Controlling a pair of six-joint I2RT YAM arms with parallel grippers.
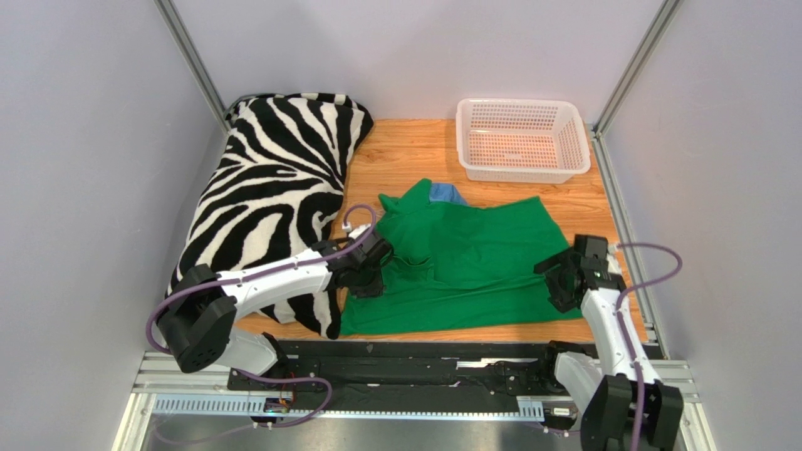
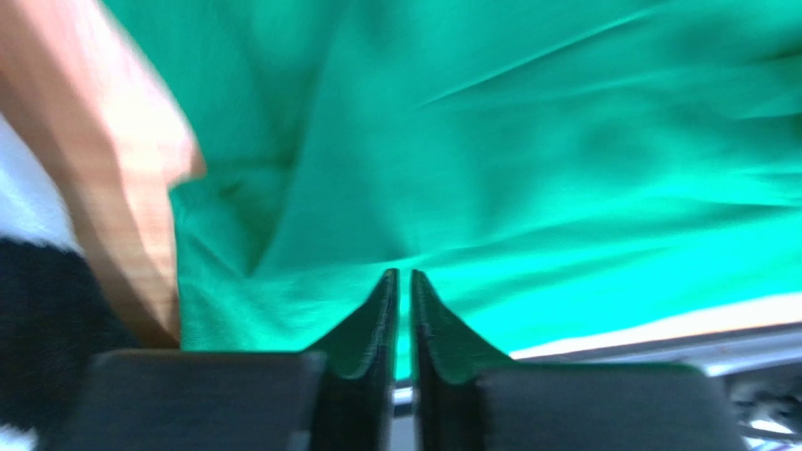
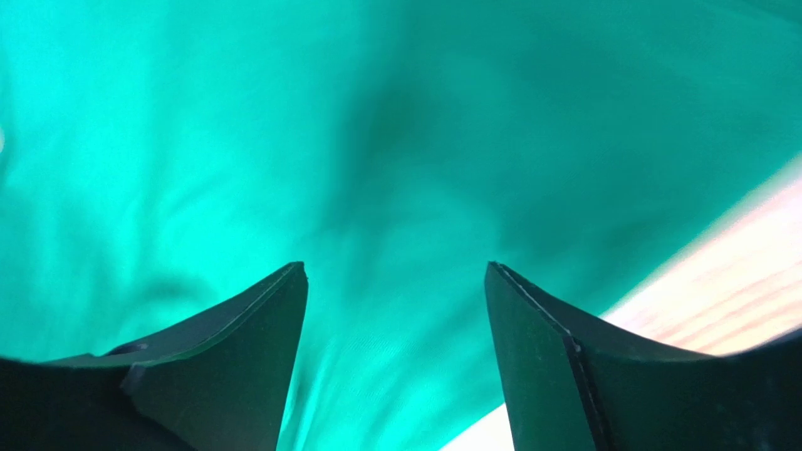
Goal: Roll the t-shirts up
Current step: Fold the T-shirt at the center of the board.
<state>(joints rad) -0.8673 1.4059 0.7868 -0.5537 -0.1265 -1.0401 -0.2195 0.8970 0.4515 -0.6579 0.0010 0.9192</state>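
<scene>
The green t-shirt (image 1: pixel 471 272) is lying flat along the desk's (image 1: pixel 414 150) near edge, long axis running left to right, sleeves toward the zebra pillow (image 1: pixel 273 178). The left gripper (image 2: pixel 405 274) is parting by a slit at its left side. The right gripper (image 3: pixel 395 265) is gaping over its right edge.

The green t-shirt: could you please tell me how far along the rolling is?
Done: the green t-shirt lies spread out, no roll visible. In hand: left gripper, jaws barely apart, at its left side; right gripper open over its right edge. Left: the whole rolling.
</scene>
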